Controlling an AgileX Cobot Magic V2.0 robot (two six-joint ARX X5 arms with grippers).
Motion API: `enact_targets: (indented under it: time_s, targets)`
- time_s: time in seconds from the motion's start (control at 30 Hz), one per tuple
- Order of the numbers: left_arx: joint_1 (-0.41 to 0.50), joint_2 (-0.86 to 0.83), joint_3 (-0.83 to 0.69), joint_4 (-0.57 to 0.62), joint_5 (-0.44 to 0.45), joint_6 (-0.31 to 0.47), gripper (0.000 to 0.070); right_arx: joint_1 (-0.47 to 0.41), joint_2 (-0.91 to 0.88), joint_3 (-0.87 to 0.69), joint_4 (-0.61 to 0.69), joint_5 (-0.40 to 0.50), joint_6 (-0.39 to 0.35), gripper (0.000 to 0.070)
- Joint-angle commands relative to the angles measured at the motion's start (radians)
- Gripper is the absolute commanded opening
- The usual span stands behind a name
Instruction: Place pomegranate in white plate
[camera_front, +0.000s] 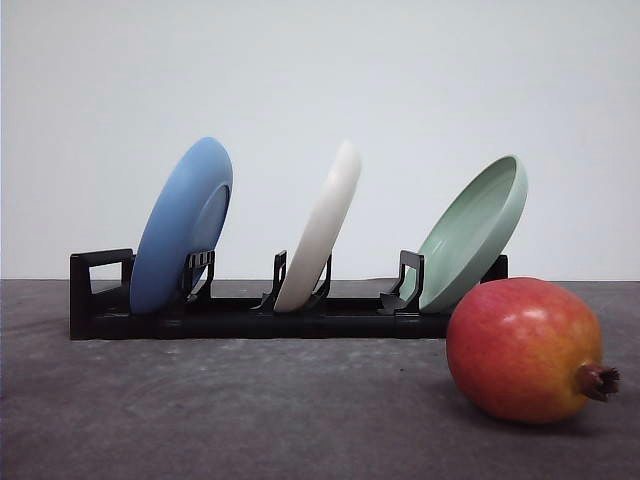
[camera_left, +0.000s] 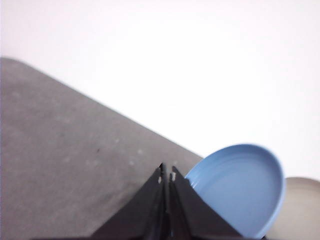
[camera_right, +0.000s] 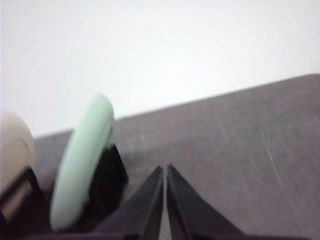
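The pomegranate (camera_front: 525, 349), red with yellow-orange patches and a brown crown pointing right, lies on the dark table at the front right. The white plate (camera_front: 322, 226) stands on edge in the middle slot of a black rack (camera_front: 240, 318); its rim also shows in the left wrist view (camera_left: 303, 207) and the right wrist view (camera_right: 14, 145). My left gripper (camera_left: 166, 176) is shut with nothing in it, over the table beside the blue plate. My right gripper (camera_right: 165, 172) is shut and empty, near the mint green plate.
A blue plate (camera_front: 183, 224) (camera_left: 239, 189) stands in the rack's left slot and a mint green plate (camera_front: 474, 232) (camera_right: 80, 162) leans in the right slot, just behind the pomegranate. The grey table (camera_front: 250, 410) stretches in front of the rack. A plain white wall stands behind.
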Motion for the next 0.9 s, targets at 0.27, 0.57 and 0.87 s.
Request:
enact_targets:
  time_s: [0.27,0.57,0.87]
  targets:
    - [0.002,0.071,0.338,-0.426,0.003,0.047,0.0003,-0.001,0.049,0.259,-0.306,-0.008,0.165,0.0006]
    - [0.002,0.286,0.595,-0.756,0.027,0.251,0.0003,-0.001,0.243,0.474,-0.570,-0.092,0.039,0.0006]
    - [-0.015,0.518,0.674,-0.799,0.163,0.340,0.0003,0.000,0.472,0.502,-0.568,-0.250,-0.083,0.0006]
